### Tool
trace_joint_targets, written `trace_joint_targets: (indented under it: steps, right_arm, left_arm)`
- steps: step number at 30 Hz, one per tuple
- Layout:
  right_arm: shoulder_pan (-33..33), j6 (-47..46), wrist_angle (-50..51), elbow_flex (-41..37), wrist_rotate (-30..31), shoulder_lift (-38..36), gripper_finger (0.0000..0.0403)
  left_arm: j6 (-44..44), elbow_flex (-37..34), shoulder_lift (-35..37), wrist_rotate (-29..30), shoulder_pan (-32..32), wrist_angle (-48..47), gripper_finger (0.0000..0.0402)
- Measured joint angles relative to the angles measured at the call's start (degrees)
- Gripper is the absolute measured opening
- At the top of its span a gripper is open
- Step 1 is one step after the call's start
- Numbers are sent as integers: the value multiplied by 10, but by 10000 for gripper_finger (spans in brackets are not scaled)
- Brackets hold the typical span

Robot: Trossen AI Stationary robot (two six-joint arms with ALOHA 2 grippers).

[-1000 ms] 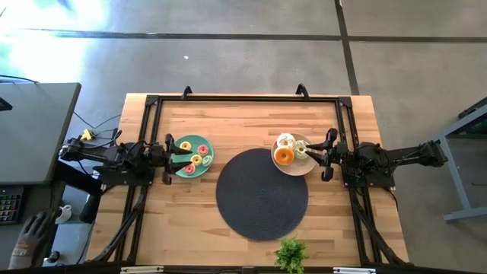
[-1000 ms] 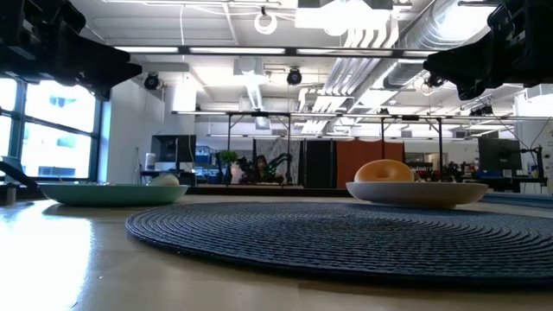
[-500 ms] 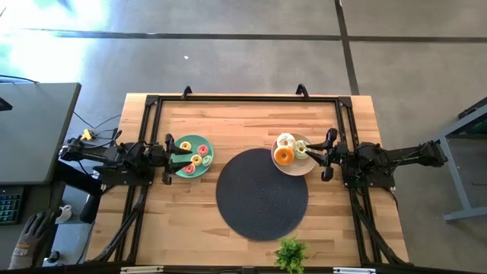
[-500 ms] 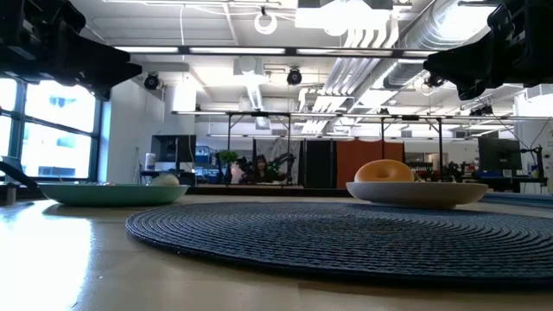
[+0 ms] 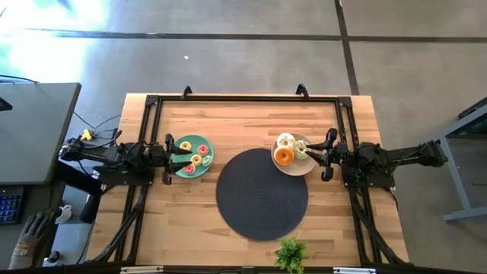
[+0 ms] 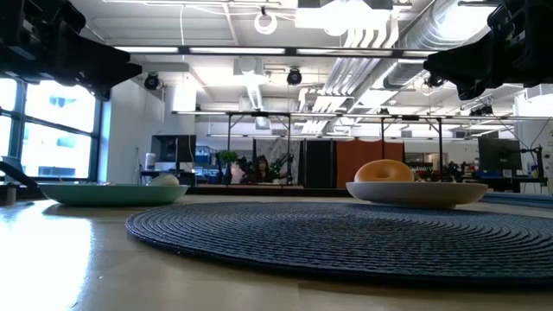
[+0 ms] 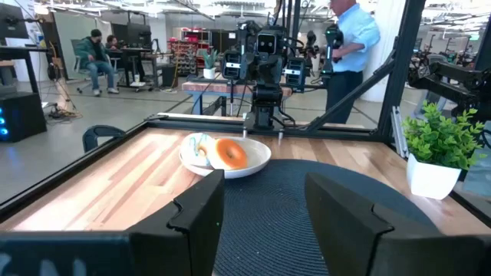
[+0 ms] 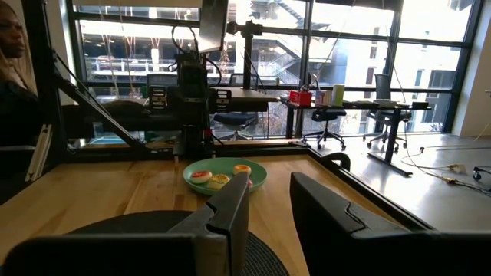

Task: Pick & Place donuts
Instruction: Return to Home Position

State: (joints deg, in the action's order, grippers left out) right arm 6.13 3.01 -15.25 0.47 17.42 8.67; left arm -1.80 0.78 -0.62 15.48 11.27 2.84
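Note:
Several small donuts lie on a green plate (image 5: 181,157) near the table's left side: yellow (image 5: 185,145), pink (image 5: 202,149) and red (image 5: 189,169) among them. A pale plate (image 5: 294,168) right of centre carries an orange donut (image 5: 284,156) and a white-frosted donut (image 5: 285,141). My left gripper (image 5: 167,160) hovers open at the green plate's left edge. My right gripper (image 5: 329,155) hovers partly shut at the pale plate's right edge. The left wrist view looks past my left gripper (image 7: 265,222) at the orange donut (image 7: 230,153). The right wrist view looks past my right gripper (image 8: 268,215) at the green plate (image 8: 257,175).
A round dark woven mat (image 5: 262,194) lies at the table's middle between the plates. A small green plant (image 5: 291,253) stands at the near edge. A black frame (image 5: 243,97) runs along the far and side edges. People show in the room beyond the table.

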Motion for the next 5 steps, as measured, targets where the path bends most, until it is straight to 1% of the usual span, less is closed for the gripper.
trace_joint_targets:
  steps: [5]
  right_arm:
    - [0, 0, 0, 0, 0, 0, 94]
  left_arm:
    - [0, 0, 0, 0, 0, 0, 179]
